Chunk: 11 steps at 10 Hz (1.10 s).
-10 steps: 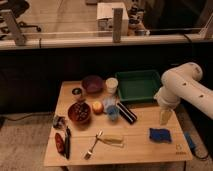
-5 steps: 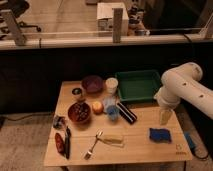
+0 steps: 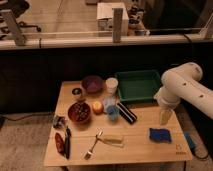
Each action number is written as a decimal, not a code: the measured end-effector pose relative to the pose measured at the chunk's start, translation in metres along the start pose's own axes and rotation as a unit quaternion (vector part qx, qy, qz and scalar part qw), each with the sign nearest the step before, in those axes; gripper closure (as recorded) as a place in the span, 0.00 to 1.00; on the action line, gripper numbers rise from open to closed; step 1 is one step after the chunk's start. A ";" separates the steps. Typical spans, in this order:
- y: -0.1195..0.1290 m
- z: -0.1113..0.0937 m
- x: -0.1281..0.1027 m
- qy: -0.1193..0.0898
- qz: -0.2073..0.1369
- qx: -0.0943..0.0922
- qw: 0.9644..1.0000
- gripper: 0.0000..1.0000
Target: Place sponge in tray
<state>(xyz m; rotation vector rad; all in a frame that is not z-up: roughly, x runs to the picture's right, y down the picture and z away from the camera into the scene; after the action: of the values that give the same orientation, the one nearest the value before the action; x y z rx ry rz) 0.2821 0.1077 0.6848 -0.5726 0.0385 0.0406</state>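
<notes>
Nothing's shifted in the last sec. Surface (image 3: 140, 146) layout is the same and the white arm (image 3: 182, 85) sits parked at the right edge. Green tray (image 3: 138, 88) at back has no sponge in it. Pincer (image 3: 165, 117) hangs released and empty betw. tray and sponge. Blue sponge (image 3: 160, 134) lies front right on the surface, ungrasped, so pick-up prob. comes next.
</notes>
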 end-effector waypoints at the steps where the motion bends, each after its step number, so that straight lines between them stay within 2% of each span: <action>1: 0.001 0.001 -0.002 0.000 -0.003 0.000 1.000 0.20; 5: 0.010 0.017 -0.052 -0.001 -0.047 0.000 0.999 0.20; 9: 0.007 0.024 -0.069 -0.006 -0.071 0.004 0.997 0.20; 10: 0.006 0.024 -0.081 -0.007 -0.079 0.005 0.997 0.20; 11: 0.006 0.025 -0.105 -0.008 -0.094 0.006 0.995 0.20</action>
<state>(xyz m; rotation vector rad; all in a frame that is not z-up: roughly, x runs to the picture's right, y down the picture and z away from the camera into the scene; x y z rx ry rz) 0.1774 0.1233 0.7075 -0.5614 -0.0317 -0.1389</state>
